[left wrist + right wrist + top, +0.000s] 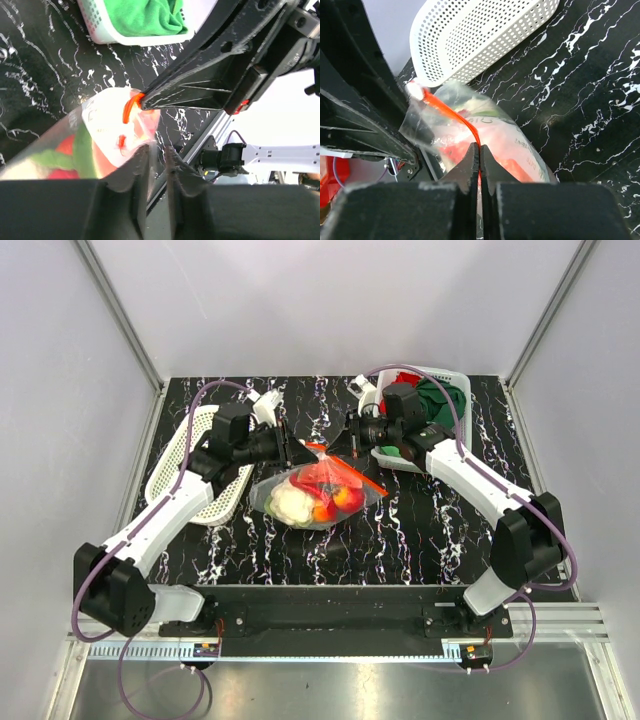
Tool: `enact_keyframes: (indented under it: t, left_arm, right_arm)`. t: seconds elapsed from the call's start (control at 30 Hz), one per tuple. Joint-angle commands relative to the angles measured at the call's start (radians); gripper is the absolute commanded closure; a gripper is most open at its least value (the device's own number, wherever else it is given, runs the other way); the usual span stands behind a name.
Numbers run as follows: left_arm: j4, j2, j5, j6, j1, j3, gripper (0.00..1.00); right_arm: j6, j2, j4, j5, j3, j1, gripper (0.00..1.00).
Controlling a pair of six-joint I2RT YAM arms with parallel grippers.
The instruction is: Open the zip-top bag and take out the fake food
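The zip-top bag (310, 495) lies mid-table, clear plastic with an orange zip strip (451, 114) along its raised mouth. The fake food (322, 498) shows through it: red, orange and pale pieces. My right gripper (480, 148) is shut on the zip strip, seen in the left wrist view as dark fingers (165, 95) pinching the strip's orange end (130, 107). My left gripper (157, 152) is at the bag's (107, 132) left mouth edge; its jaws stand a narrow gap apart, with the film against the left finger. The two grippers (297, 453) (342, 448) face each other over the bag's mouth.
An upright white mesh basket (190, 455) stands at the left, close beside the bag (480, 35). A second white basket (447, 375) at the back right holds a green cloth (440, 400) (145, 17). The table is black marble-patterned, with grey walls around it.
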Motion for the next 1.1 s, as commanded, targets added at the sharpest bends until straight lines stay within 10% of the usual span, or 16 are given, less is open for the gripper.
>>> enact_keyframes:
  t: [0.0,0.3,0.77,1.07]
  left_arm:
    - [-0.009,-0.081,-0.067,0.002,-0.004,-0.003,0.61]
    - [-0.099,-0.181,-0.193,0.042,0.080,-0.048,0.26]
    - [0.223,-0.034,0.250,0.099,0.145,-0.049,0.33]
    - [0.335,0.135,0.382,0.071,0.160,-0.034,0.62]
  right_arm:
    - [0.021,-0.042,0.042,-0.026,-0.010,0.006,1.00]
    - [0.020,-0.097,0.005,-0.095,-0.033,0.004,1.00]
    - [0.093,-0.086,0.007,-0.218,-0.008,0.002,1.00]
    - [0.102,-0.068,0.002,-0.254,-0.002,-0.004,1.00]
